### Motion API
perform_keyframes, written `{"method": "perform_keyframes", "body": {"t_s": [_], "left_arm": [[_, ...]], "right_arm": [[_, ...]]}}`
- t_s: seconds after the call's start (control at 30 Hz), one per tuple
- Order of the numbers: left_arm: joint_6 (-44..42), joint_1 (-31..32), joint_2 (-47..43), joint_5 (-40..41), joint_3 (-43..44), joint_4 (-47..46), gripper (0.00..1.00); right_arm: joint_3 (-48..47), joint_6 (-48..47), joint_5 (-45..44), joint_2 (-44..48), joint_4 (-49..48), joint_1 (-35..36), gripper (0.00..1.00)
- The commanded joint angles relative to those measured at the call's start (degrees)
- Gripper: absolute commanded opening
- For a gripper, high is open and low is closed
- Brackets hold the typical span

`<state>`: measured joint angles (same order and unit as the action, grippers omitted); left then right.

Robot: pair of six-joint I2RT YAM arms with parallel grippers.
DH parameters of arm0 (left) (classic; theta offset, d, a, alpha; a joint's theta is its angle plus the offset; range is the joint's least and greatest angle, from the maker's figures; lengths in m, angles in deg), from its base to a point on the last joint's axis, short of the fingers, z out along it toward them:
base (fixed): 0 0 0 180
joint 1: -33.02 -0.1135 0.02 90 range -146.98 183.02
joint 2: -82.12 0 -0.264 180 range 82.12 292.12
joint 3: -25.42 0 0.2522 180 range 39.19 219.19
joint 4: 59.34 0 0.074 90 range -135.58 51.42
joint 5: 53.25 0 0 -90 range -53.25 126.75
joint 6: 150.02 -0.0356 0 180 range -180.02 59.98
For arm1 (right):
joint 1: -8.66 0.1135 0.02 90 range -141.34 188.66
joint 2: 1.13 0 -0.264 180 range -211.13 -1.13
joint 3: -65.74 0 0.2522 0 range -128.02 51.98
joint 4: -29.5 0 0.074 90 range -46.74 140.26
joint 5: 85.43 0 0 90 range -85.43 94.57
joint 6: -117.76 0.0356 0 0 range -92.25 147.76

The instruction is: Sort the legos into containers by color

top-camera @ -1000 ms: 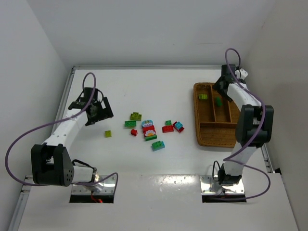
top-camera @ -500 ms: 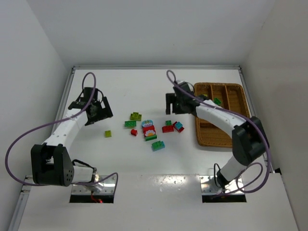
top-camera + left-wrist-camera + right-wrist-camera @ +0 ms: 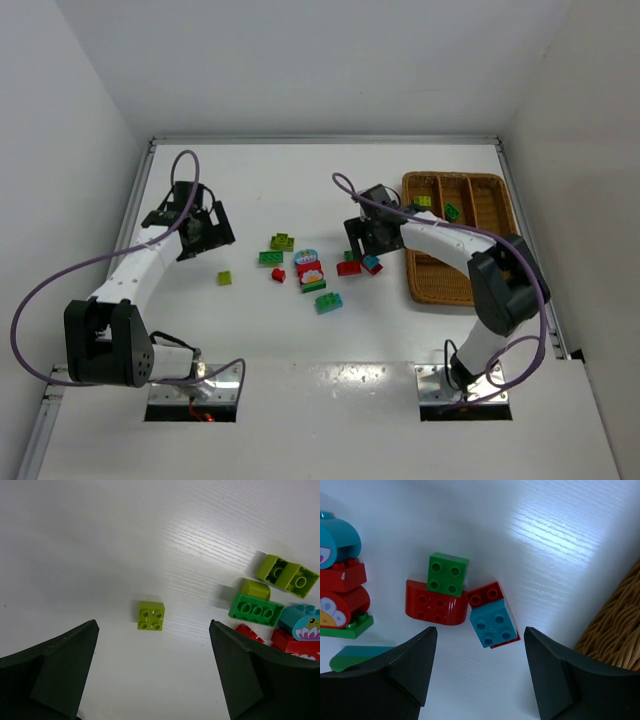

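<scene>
Loose legos lie mid-table: a lime brick (image 3: 224,278), a lime pair (image 3: 282,241), a dark green brick (image 3: 270,257), a printed red-and-teal stack (image 3: 310,270) and a teal-green piece (image 3: 328,302). My right gripper (image 3: 365,235) hovers open over a teal brick (image 3: 493,623) that sits on a red one, beside a red curved brick (image 3: 436,609) and a green brick (image 3: 448,572). Nothing is between its fingers. My left gripper (image 3: 205,230) stands open above the lime brick (image 3: 151,615). The wicker tray (image 3: 440,295) holds a lime brick (image 3: 423,201) and a green brick (image 3: 452,211).
The tray's woven edge (image 3: 620,625) shows just right of the right gripper (image 3: 480,652). White walls close the table at the back and both sides. The left gripper (image 3: 153,647) has the lime brick on white table beneath it, with the brick pile (image 3: 270,610) to its right.
The right arm swung left from over the tray to the red and teal bricks, its jaws narrowing a little. The left arm has not moved.
</scene>
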<state>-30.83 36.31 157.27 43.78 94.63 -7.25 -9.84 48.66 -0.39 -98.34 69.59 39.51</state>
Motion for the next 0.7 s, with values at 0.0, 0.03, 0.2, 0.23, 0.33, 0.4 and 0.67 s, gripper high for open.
{"method": "perform_keyframes", "body": {"t_s": [0.0, 0.03, 0.2, 0.23, 0.33, 0.4, 0.67], "left_arm": [[0.5, 0.1, -1.2, -1.1, 0.5, 0.0, 1.0], [0.5, 0.1, -1.2, -1.1, 0.5, 0.0, 1.0], [0.5, 0.1, -1.2, -1.1, 0.5, 0.0, 1.0], [0.5, 0.1, -1.2, -1.1, 0.5, 0.0, 1.0], [0.5, 0.1, -1.2, -1.1, 0.5, 0.0, 1.0], [0.5, 0.1, -1.2, -1.1, 0.5, 0.0, 1.0], [0.0, 0.1, -1.2, -1.6, 0.5, 0.0, 1.0]], "right_arm": [[0.4, -2.6, 1.1, -1.6, -1.4, -0.4, 0.71], [0.4, -3.1, 1.1, -1.6, -2.0, -0.4, 0.71], [2.2, -3.7, 2.6, -3.3, -4.7, -0.4, 0.67], [2.2, -3.7, 2.6, -3.3, -5.2, -0.4, 0.65], [2.8, -3.7, 1.8, -3.3, -5.8, -0.4, 0.6], [3.3, -3.2, 1.3, -3.3, -5.8, -0.4, 0.58], [3.3, -1.4, -1.9, -1.0, -5.2, -0.4, 0.3]]}}
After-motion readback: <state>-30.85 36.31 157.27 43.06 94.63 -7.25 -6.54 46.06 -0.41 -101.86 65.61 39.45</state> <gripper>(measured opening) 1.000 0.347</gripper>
